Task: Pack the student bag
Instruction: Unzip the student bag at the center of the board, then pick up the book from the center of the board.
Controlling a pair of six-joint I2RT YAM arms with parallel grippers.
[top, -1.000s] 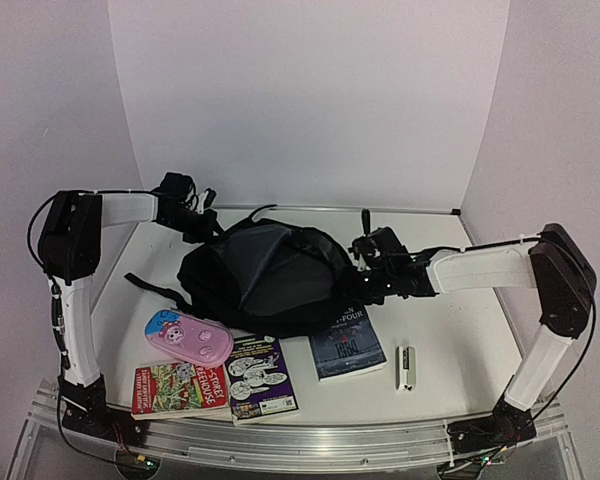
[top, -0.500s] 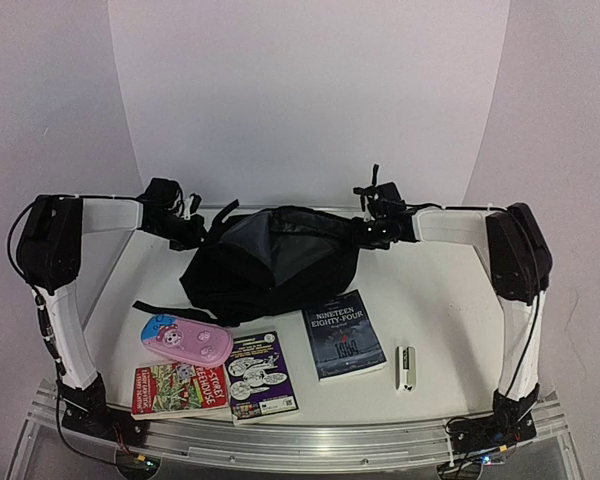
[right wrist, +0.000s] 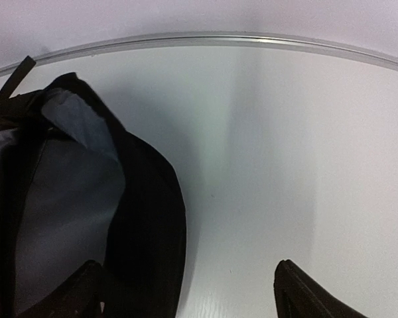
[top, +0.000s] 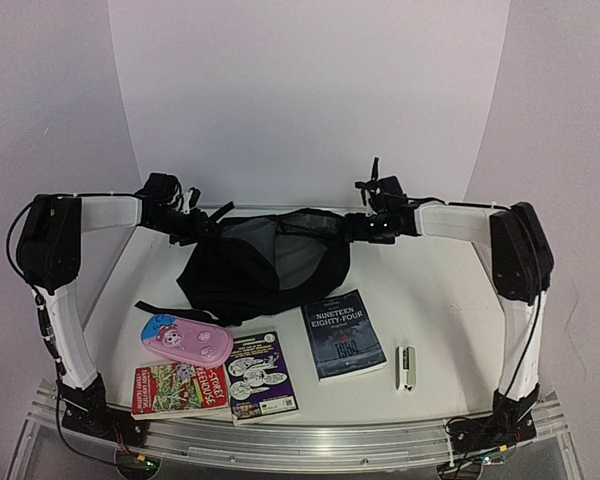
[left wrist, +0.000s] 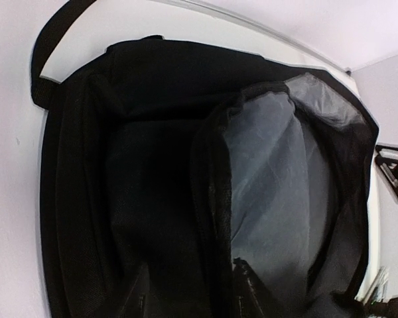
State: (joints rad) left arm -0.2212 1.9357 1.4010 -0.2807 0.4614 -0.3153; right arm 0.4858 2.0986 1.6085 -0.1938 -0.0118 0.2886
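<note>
We find the student bag (top: 265,270) lying crosswise, right gripper (top: 360,228) spread wide at its right end, left gripper (top: 192,230) at its left (we cannot tell how wide).

Dark blue book (top: 341,335) cover reading "NINETEEN EIGHTY-FOUR", "1984" lower down, other lettering too small

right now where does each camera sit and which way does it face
top: above and behind the bases, looking down on the table; both arms show, bag between left gripper and right gripper
left wrist: at the bag's left end, looking into its grey lining; own fingers unclear
right wrist: by the bag's right end, facing the table's far rim; own fingertips wide apart
shared: all three see the bag
</note>
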